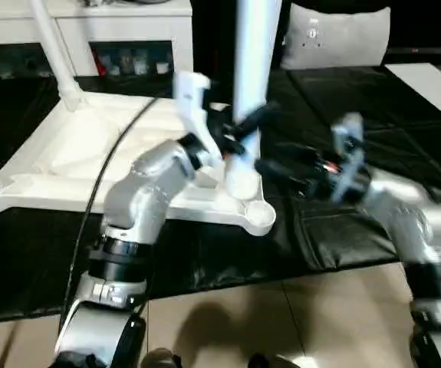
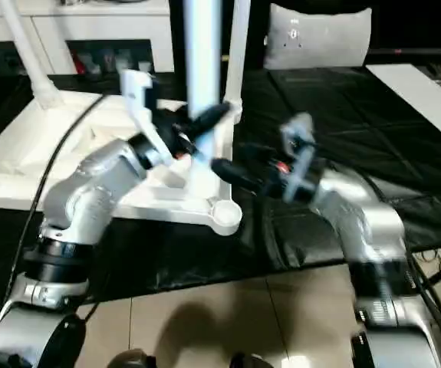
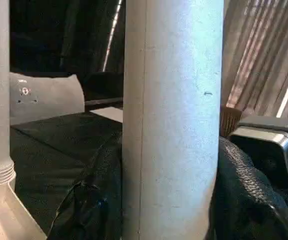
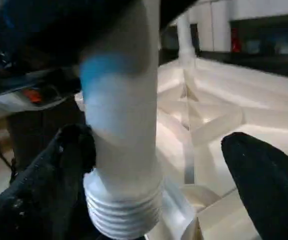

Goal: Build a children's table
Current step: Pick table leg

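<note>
Tabletop (image 1: 128, 153) with three upright legs, one (image 1: 251, 84) in left claw (image 1: 239, 130).

- Light is falling from above and behind the robot, and soft shadows are spreading over the pale floor tiles (image 1: 335, 307) at the bottom of the head views.
- The tabletop (image 1: 67, 165) is glaring nearly white, washing out its ribs.
- The black mat (image 2: 373, 130) is lying dim, with faint sheen.
- The right gripper (image 2: 228, 170) and its forearm are smearing with motion blur.
- In the left wrist view the leg (image 3: 171, 120) is looming soft and bluish.
- In the right wrist view the threaded leg end (image 4: 123, 205) is blurring, and the dark fingers (image 4: 266, 185) are sitting out of focus.
</note>
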